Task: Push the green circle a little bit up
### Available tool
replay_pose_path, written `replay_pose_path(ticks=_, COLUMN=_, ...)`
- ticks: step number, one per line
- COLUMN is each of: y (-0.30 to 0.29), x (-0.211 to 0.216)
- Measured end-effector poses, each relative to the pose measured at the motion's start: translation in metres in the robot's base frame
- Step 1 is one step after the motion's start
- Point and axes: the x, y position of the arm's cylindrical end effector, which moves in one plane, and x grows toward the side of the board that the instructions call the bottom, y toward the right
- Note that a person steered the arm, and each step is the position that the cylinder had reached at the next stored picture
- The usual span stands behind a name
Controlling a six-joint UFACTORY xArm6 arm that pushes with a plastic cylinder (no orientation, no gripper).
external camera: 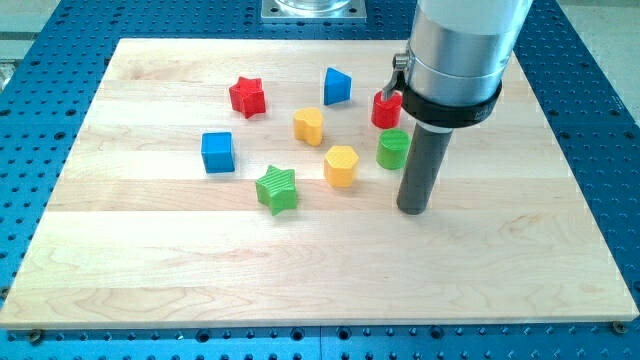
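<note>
The green circle (392,149) is a short green cylinder standing on the wooden board, right of centre. My tip (414,209) rests on the board just below and slightly to the right of it, a small gap apart. The rod rises from there and its wide grey housing hides the board above. A red cylinder (385,110) stands directly above the green circle, partly hidden by the housing.
A yellow hexagon (341,165) sits left of the green circle. A yellow heart-like block (309,126), a blue block (337,86), a red star (247,96), a blue cube (217,152) and a green star (277,189) lie further left. The board's (520,260) edges border blue perforated table.
</note>
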Motion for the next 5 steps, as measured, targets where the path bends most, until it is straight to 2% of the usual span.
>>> replay_pose_path(ticks=5, y=-0.003, x=-0.035)
